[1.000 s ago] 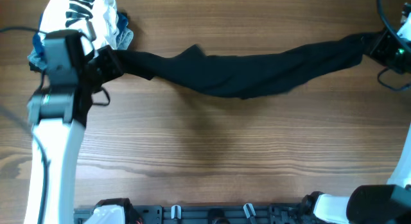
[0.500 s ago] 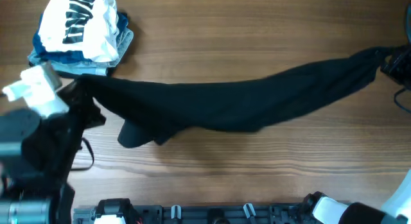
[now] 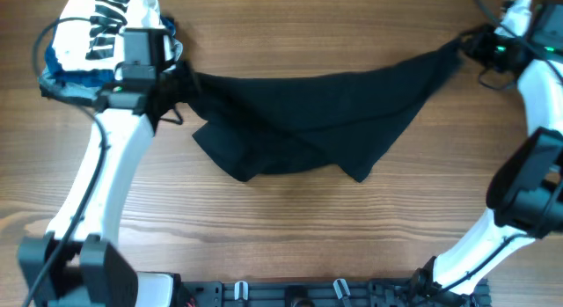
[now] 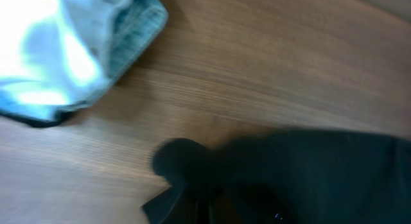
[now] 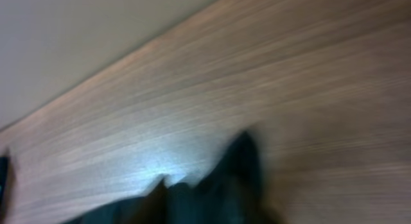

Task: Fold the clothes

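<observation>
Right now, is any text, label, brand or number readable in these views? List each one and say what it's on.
Black lettering on the white garment, far left in the overhead view: too small and creased to read.
black T-shirt: no print or label shows.
Both wrist views: blurred, no text visible.
Nothing else carries writing that can be made out.
</observation>
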You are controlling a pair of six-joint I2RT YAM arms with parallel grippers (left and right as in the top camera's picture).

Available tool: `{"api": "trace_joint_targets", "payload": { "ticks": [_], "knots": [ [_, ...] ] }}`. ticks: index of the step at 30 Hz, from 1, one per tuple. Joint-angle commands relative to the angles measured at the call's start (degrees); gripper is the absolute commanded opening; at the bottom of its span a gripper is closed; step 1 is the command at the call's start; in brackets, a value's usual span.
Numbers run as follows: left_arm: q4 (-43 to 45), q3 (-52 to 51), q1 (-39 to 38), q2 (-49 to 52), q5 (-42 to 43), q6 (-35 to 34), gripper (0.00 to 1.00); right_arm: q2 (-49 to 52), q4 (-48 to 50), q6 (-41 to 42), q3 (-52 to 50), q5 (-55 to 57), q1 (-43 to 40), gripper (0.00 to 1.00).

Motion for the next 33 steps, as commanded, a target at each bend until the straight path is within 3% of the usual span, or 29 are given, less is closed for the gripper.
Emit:
{"api": "trace_joint_targets", "payload": {
  "ticks": [1,5,9,13,18,20,27,33],
  "knots": [
    [2.51,0.48,-3.48,3.69,-0.76,0.72,0.04,-2.03,-0.52,0.85,1.88,-0.17,1.7,0.99],
    [3.37,0.48,-4.74,4.09,-0.79,0.72,0.04,-7.56,-12.72,-1.4,2.54,-2.84,2.67,1.0],
    [2.67,0.48,-4.68,4.09,-0.76,0.68,0.04,-10.14,-29.49,-2.16,2.29,1.46,5.6,1.0],
    [2.25,0.48,-4.68,4.09,-1.09,0.7,0.04,-10.14,-35.36,0.02,-1.33,1.03,9.14,1.0],
    [1.79,0.48,-2.73,4.09,-1.86,0.48,0.04,-11.89,-34.12,0.81,-11.91,2.54,13.9,0.97],
    [1.57,0.48,-1.7,4.09,-1.86,0.48,0.04,-13.66,-32.09,0.81,-17.18,2.54,15.34,0.89],
    [1.57,0.48,1.46,4.09,-1.86,0.5,0.04,-20.06,-24.13,2.71,-33.7,7.76,22.91,0.79],
    [1.11,0.48,2.08,4.09,-1.84,0.5,0.04,-20.48,-18.95,7.89,-37.94,16.57,33.09,0.74]
  ]
}}
